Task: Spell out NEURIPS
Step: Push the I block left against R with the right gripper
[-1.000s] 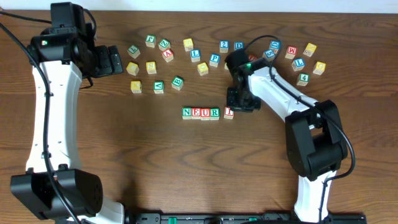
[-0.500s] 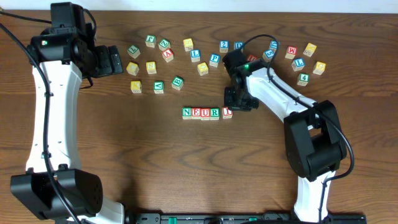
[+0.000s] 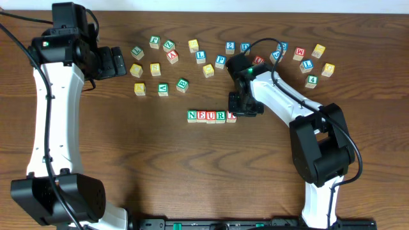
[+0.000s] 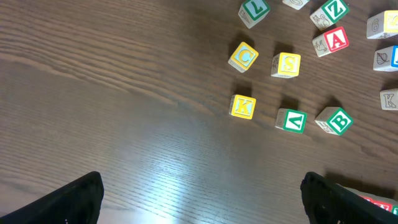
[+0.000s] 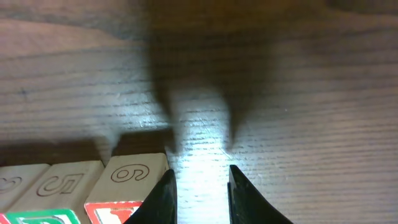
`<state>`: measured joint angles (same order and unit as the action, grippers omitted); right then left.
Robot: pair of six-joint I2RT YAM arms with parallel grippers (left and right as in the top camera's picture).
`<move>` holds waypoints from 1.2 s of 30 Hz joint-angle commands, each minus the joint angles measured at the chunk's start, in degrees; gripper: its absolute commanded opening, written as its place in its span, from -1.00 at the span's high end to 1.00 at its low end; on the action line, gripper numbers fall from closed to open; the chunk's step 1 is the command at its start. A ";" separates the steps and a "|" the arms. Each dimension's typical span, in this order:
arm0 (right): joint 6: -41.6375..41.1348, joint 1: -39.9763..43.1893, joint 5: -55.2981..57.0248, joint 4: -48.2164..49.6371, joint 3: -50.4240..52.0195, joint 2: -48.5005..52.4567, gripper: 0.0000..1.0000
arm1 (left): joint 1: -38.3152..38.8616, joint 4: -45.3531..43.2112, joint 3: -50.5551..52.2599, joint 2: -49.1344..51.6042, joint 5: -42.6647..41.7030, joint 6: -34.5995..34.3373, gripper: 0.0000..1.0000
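Observation:
Cubes N, E, U, R (image 3: 206, 115) stand in a row at mid-table. The red-lettered I cube (image 3: 231, 117) sits at the row's right end, partly under my right gripper (image 3: 241, 108). In the right wrist view that cube (image 5: 127, 177) shows a "6" on its side face. The right gripper (image 5: 199, 196) is narrowly open over bare wood, its left finger (image 5: 163, 196) against the cube's side. A blue P cube (image 3: 220, 61) and a yellow S cube (image 3: 155, 68) (image 4: 286, 64) lie among the loose cubes. My left gripper (image 3: 118, 62) (image 4: 202, 208) hangs wide open, holding nothing.
Loose cubes are scattered along the back, from a green L (image 3: 137, 52) to a yellow one at the right (image 3: 328, 69). The left wrist view shows cubes K (image 4: 242, 106), C (image 4: 243, 56) and B (image 4: 336, 121).
My right gripper slid left and its finger pushed the I cube closer to the R, squaring it with the row. The left arm has not moved.

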<state>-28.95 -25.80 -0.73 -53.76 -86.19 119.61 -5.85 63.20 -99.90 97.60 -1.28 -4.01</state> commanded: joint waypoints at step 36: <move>1.81 -0.87 -0.13 -0.68 -0.98 -0.48 0.57 | -0.24 0.22 -0.57 -0.61 0.68 0.76 -1.00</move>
<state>-28.32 -27.64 -0.69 -53.76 -86.17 119.61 -5.85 63.20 -99.90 97.60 -1.28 -3.99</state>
